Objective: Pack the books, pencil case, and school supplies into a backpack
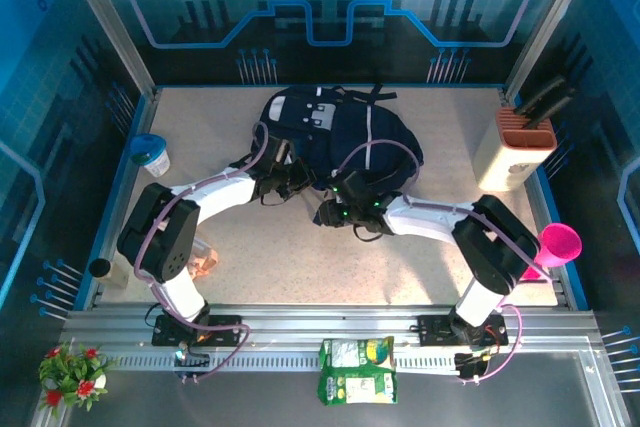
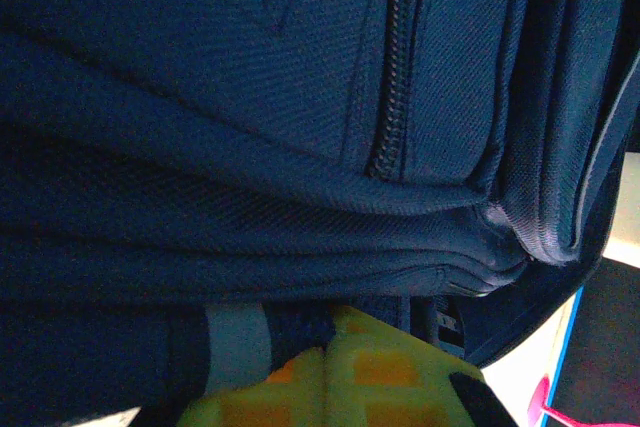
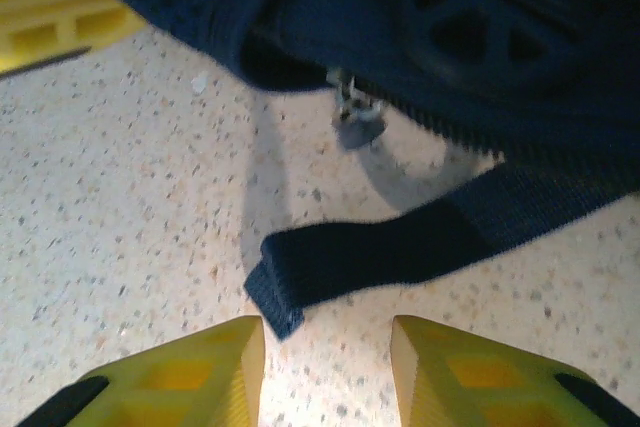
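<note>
The navy backpack [image 1: 340, 132] lies at the middle back of the table. My left gripper [image 1: 287, 183] is at its near left edge. In the left wrist view its yellow fingers [image 2: 400, 367] are pressed together, tips against the backpack's fabric [image 2: 250, 97] below a shut zipper [image 2: 395, 67]. Nothing shows between them. My right gripper [image 1: 330, 212] is at the bag's near edge, low over the tabletop. Its jaws [image 3: 327, 357] stand apart, with the end of a dark strap [image 3: 400, 247] just ahead of them. A zipper pull [image 3: 355, 122] hangs beyond. Books, pencil case and school supplies are out of view.
A knife block [image 1: 520, 147] stands at the back right and a pink cup [image 1: 560, 244] at the right edge. A white cup with a blue lid [image 1: 150, 154] is at the left. A green snack packet [image 1: 357, 369] lies on the near rail.
</note>
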